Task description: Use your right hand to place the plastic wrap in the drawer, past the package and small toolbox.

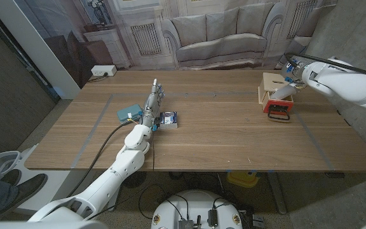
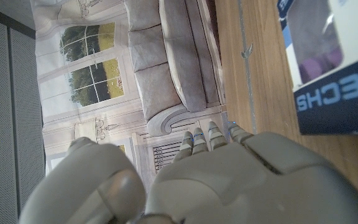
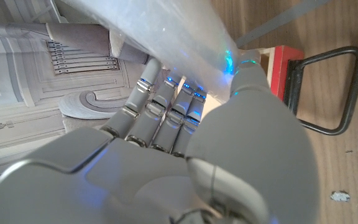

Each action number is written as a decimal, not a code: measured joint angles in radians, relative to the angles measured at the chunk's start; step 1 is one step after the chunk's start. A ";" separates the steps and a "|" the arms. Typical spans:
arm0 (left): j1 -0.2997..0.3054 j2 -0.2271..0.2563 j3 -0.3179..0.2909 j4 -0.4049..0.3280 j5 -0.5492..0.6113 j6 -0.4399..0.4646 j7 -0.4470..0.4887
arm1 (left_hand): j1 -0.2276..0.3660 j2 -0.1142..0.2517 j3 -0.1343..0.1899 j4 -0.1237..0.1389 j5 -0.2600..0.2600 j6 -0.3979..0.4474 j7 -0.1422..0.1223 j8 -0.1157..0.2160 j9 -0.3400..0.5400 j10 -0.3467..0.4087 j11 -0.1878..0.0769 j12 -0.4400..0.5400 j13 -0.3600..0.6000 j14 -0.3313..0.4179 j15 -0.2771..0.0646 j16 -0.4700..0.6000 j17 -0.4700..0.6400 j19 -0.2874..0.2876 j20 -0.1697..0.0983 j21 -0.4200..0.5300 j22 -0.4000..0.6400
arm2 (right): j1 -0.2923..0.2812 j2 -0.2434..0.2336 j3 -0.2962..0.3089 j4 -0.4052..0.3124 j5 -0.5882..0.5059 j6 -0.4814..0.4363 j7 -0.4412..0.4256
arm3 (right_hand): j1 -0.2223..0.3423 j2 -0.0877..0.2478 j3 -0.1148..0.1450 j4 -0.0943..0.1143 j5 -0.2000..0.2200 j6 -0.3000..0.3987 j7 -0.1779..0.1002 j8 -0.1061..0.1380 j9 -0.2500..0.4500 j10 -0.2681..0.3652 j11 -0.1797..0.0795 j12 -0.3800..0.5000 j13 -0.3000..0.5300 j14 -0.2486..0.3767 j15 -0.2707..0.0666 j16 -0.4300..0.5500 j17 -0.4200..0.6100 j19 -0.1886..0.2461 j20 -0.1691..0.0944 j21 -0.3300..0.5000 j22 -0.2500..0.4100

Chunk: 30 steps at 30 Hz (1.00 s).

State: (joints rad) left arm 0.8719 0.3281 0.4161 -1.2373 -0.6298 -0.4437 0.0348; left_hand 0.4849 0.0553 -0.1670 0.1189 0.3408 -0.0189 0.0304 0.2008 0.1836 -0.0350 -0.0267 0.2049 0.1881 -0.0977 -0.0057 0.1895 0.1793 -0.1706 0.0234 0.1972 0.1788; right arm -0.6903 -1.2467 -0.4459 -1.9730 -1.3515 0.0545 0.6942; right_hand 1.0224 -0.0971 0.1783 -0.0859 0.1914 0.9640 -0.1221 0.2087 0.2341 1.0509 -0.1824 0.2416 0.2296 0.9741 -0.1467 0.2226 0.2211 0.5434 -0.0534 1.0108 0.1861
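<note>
The right hand [image 1: 295,79] sits in the upper right of the head view, its fingers [image 3: 166,106] wrapped around the roll of plastic wrap [image 1: 283,93]. The roll slants down from the hand, its lower end at the open drawer [image 1: 278,107], a red-fronted tray with a dark wire handle [image 3: 331,93], pulled out of a small wooden box [image 1: 274,87]. In the right wrist view the pale, shiny roll [image 3: 166,31] runs across the upper part of the frame, just left of the red drawer front.

The left hand [image 1: 153,100] hovers left of centre above the wooden table [image 1: 234,140], fingers stretched straight toward the top of the frame, holding nothing. A small teal toolbox [image 1: 129,114] lies just to its left, and a blue and white package [image 1: 168,119] just to its right; the left wrist view shows that package [image 2: 334,68] at its upper right.
</note>
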 measured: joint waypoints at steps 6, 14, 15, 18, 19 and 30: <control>0.003 -0.001 -0.001 0.000 -0.001 -0.004 0.003 | 0.000 0.000 -0.002 -0.002 0.000 0.000 0.000 0.000 0.000 0.000 0.000 0.000 0.000 0.000 0.000 0.000 0.000 0.000 0.000 0.000 0.000 | 0.015 0.023 -0.029 0.024 -0.013 0.004 -0.021 | 0.004 -0.004 0.004 -0.004 -0.002 0.007 0.000 0.000 -0.003 0.005 0.002 0.000 -0.003 0.000 0.000 0.000 0.000 0.004 0.004 0.000 -0.005; 0.005 -0.001 -0.001 -0.005 -0.001 -0.004 0.007 | 0.000 0.000 -0.004 -0.004 0.000 0.000 0.000 0.000 0.000 0.000 0.000 0.000 0.000 0.000 0.000 0.000 0.000 0.000 0.000 0.000 0.000 | 0.021 0.041 -0.054 0.047 -0.032 0.000 -0.043 | 0.004 -0.004 0.004 -0.004 -0.007 0.012 0.002 0.000 -0.006 0.007 0.000 0.000 -0.005 0.000 0.000 0.000 0.000 0.004 0.004 0.000 -0.005; 0.005 -0.001 -0.001 -0.006 -0.001 -0.004 0.007 | 0.000 0.000 -0.004 -0.004 0.000 0.000 0.000 0.000 0.000 0.000 0.000 0.000 0.000 0.000 0.000 0.000 0.000 0.000 0.000 0.000 0.000 | 0.021 0.042 -0.055 0.047 -0.035 -0.004 -0.047 | 0.004 -0.004 0.004 -0.004 -0.008 0.012 0.002 0.000 -0.008 0.007 0.000 0.000 -0.005 0.000 0.000 0.000 0.000 0.004 0.004 0.000 -0.005; 0.006 -0.001 -0.001 -0.007 -0.001 -0.004 0.007 | 0.000 0.000 -0.004 -0.004 0.000 0.000 0.000 0.000 0.000 0.000 0.000 0.000 0.000 0.000 0.000 0.000 0.000 0.000 0.000 0.000 0.000 | 0.021 0.044 -0.058 0.050 -0.039 -0.013 -0.054 | 0.004 -0.004 0.004 -0.004 -0.010 0.012 0.002 0.000 -0.009 0.007 0.000 0.000 -0.005 0.002 0.002 0.000 0.000 0.004 0.004 0.000 -0.005; 0.006 -0.001 -0.001 -0.008 -0.001 -0.004 0.007 | 0.000 0.000 -0.004 -0.004 0.000 0.000 0.000 0.000 0.000 0.000 0.000 0.000 0.000 0.000 0.000 0.000 0.000 0.000 0.000 0.000 0.000 | 0.021 0.044 -0.058 0.050 -0.039 -0.014 -0.054 | 0.004 -0.004 0.004 -0.004 -0.010 0.014 0.000 0.000 -0.009 0.007 0.000 0.000 -0.006 0.002 0.002 0.000 0.000 0.004 0.004 0.000 -0.005; 0.007 -0.001 0.000 -0.010 -0.004 -0.001 0.007 | 0.003 0.003 -0.004 -0.004 0.000 0.000 0.000 0.000 0.000 0.000 0.000 0.000 0.000 0.000 0.000 0.000 0.000 0.000 0.000 0.000 0.000 | 0.022 0.057 -0.078 0.069 -0.050 -0.031 -0.069 | 0.004 -0.004 0.004 -0.004 -0.011 0.015 -0.001 -0.003 -0.009 0.009 -0.002 0.000 -0.009 0.002 0.002 0.000 0.000 0.008 0.000 0.000 -0.010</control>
State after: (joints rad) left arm 0.8784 0.3275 0.4157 -1.2478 -0.6336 -0.4443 0.0418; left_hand 0.4877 0.0581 -0.1711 0.1146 0.3408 -0.0189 0.0304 0.2008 0.1836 -0.0349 -0.0267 0.2049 0.1881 -0.0977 -0.0057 0.1895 0.1793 -0.1705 0.0233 0.1972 0.1789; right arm -0.6685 -1.1899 -0.5234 -1.9044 -1.4018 0.0239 0.6257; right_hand 1.0260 -0.1007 0.1822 -0.0900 0.1806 0.9790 -0.1234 0.2059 0.2250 1.0594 -0.1843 0.2412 0.2207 0.9762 -0.1448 0.2226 0.2209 0.5512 -0.0534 1.0108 0.1766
